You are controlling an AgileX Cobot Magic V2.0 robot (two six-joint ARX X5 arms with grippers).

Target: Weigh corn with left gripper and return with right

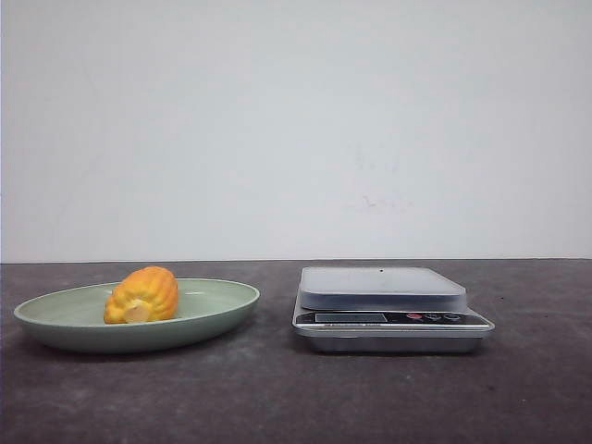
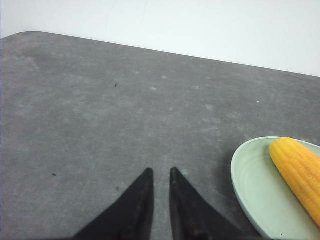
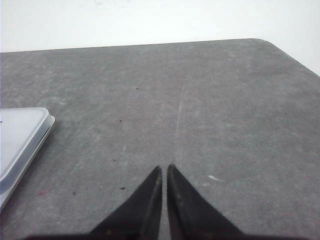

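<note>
The corn (image 1: 141,295) lay on its side in the pale green plate (image 1: 217,310), cut end toward the camera, well left of the kitchen scale (image 1: 384,289) on the dark grey surface (image 1: 277,398). The left gripper (image 2: 159,173) hovered beside the plate with its fingers nearly closed and holding nothing; the right gripper (image 3: 164,170) waited near the scale's corner with its fingers pressed together, also empty. The cob was rounded and probably slick (likely plastic), so a pinch off its middle could roll it or tip the shallow plate, and a tilted placement might let it roll off the scale's platform.
</note>
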